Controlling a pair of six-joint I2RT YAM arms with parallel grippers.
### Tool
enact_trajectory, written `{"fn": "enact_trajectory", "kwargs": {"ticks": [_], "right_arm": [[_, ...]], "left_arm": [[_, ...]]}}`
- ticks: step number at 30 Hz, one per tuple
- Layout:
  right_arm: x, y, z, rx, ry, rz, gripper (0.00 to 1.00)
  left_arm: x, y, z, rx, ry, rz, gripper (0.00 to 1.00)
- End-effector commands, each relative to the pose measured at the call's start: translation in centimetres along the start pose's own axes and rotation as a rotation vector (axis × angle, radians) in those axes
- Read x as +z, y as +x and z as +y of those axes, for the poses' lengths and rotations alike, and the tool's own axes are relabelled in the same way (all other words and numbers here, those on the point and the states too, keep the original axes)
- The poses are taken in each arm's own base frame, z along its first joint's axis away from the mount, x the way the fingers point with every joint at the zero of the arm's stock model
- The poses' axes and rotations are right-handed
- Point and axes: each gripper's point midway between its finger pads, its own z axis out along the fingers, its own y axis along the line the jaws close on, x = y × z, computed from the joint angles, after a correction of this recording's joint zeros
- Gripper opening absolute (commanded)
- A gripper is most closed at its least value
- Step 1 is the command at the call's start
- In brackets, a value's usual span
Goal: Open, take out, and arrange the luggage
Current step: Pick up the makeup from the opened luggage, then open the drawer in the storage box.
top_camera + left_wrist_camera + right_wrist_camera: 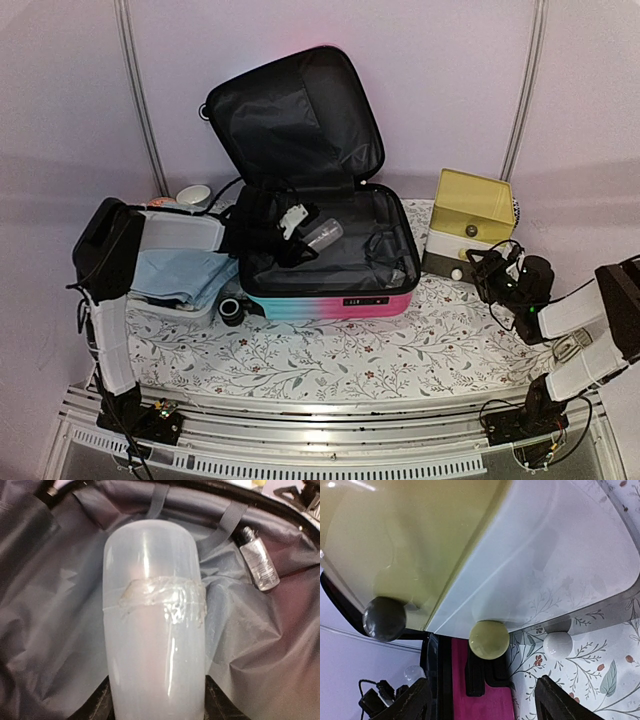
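Note:
The luggage (330, 300) lies open at the table's middle, lid (295, 115) propped upright, pink-to-turquoise shell facing me. My left gripper (293, 225) reaches into its black lining (50, 620) and is shut on a frosted translucent container (152, 605) with a band of clear tape; the container also shows in the top view (325, 235). A small clear bottle (257, 565) lies on the lining at the right. My right gripper (487, 265) is open and empty beside the drawer box, its fingers (565, 702) below a yellow-green knob (489, 639). The luggage's pink shell (485, 707) shows behind it.
A yellow-topped drawer box (468, 215) stands right of the luggage, with a dark knob (384, 618) and a white knob (557, 645). A white basket (195, 232) with blue cloth (180, 272) sits at the left, a white bowl (193, 195) behind it, and a small black ring (232, 310) in front.

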Motion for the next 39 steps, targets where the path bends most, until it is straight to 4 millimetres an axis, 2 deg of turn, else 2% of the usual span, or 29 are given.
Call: {"fn": "enact_trajectory", "kwargs": {"ticks": [1, 4, 8, 15, 20, 24, 36, 38, 39], "right_arm": [[1.4, -0.6, 2.0, 0.103, -0.112, 0.004, 0.7], [2.0, -0.9, 1.7, 0.139, -0.123, -0.014, 0.63], [2.8, -1.4, 1.4, 0.139, -0.125, -0.034, 0.6], [3.8, -2.1, 1.1, 0.144, -0.116, -0.06, 0.51], [3.8, -2.4, 1.2, 0.167, -0.121, -0.079, 0.35], [3.1, -2.3, 0.8, 0.177, -0.11, -0.087, 0.27], [-1.6, -0.4, -1.4, 0.187, -0.043, -0.089, 0.24], [-2.0, 0.2, -1.6, 0.196, -0.042, -0.068, 0.26], [-2.0, 0.4, -1.5, 0.197, -0.045, -0.056, 0.31]], "left_arm": [[-4.2, -3.7, 0.8, 0.007, -0.095, -0.098, 0.46], [-5.6, -4.1, 0.3, -0.003, -0.105, -0.104, 0.46], [-6.8, -4.7, -0.5, -0.011, -0.108, -0.114, 0.45], [-7.6, -5.1, -2.0, 0.002, -0.103, -0.109, 0.45], [-7.9, -5.2, -2.6, 0.008, -0.104, -0.107, 0.45], [-8.0, -5.1, -3.0, 0.006, -0.107, -0.094, 0.45], [-9.1, -5.1, -4.5, 0.007, -0.112, -0.091, 0.45], [-9.3, -5.3, -4.8, 0.007, -0.11, -0.096, 0.45], [-9.5, -5.5, -5.0, 0.008, -0.108, -0.099, 0.45]]}}
